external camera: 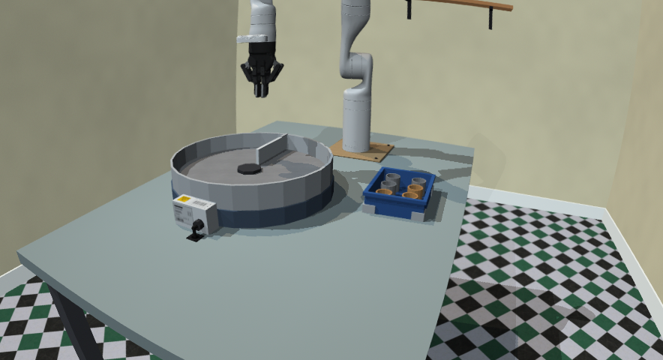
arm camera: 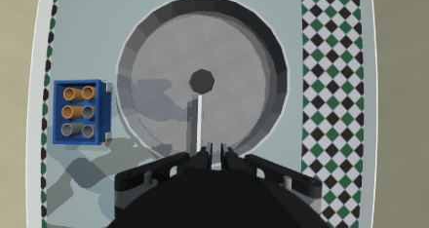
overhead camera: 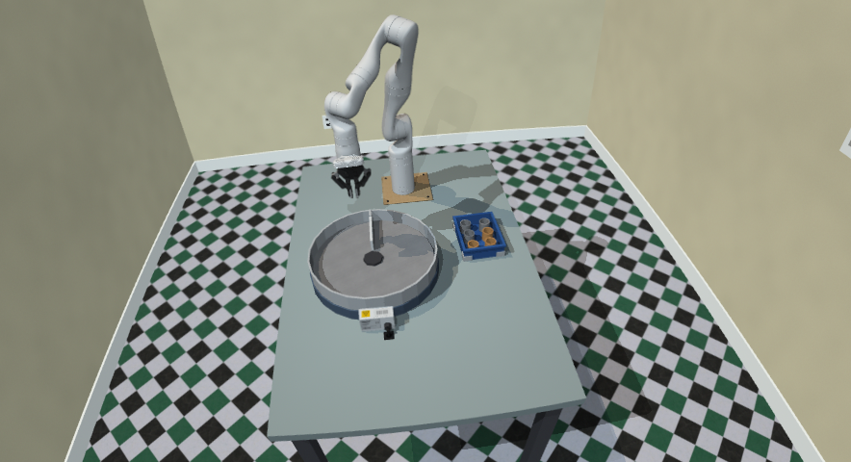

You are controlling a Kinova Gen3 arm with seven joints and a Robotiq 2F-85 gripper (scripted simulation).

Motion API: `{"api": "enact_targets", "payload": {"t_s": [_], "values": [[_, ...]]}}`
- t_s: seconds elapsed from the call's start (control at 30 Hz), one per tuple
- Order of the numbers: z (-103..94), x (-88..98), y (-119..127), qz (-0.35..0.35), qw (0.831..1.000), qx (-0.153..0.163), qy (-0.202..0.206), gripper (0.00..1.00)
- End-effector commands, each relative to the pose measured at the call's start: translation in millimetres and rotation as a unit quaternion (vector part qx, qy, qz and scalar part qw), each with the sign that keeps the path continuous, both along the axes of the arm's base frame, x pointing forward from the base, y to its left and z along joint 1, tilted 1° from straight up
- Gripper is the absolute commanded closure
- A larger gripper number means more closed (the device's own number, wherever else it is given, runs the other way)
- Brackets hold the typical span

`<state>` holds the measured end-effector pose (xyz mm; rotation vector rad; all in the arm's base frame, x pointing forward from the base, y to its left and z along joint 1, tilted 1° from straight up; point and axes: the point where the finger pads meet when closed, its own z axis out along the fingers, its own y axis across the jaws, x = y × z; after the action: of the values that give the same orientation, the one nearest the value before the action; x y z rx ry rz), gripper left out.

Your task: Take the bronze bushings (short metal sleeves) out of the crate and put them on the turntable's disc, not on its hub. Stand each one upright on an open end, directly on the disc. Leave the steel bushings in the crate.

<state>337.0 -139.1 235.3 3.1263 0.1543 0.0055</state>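
Observation:
My gripper is shut and empty, pointing down high above the table's back part, behind the turntable. Three bronze bushings stand in the blue crate: one bushing beside a steel one, and two in the row farthest from the robot base. Three steel bushings share the crate, one of them at its back right. The turntable's grey disc carries no bushings. Its dark hub is at the centre.
A raised wall rings the disc. A thin upright divider runs from near the hub to the back wall. A control box stands at the turntable's front. The robot base stands behind, on a brown plate.

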Motion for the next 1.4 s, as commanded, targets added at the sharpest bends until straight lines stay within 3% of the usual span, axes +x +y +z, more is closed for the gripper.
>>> {"api": "enact_targets", "payload": {"t_s": [0.0,0.77,1.0,1.17,1.37], "values": [[0.4,0.0,-2,-0.003,1.000,-0.003,-0.002,0.87],[0.3,-0.1,-2,-0.003,1.000,-0.003,-0.002,0.88],[-2.7,1.4,10,0.000,1.000,-0.003,-0.001,0.88],[-10.5,4.2,40,0.000,1.000,-0.002,-0.001,0.88],[-25.4,11.9,99,0.000,1.000,-0.003,0.000,0.88]]}}
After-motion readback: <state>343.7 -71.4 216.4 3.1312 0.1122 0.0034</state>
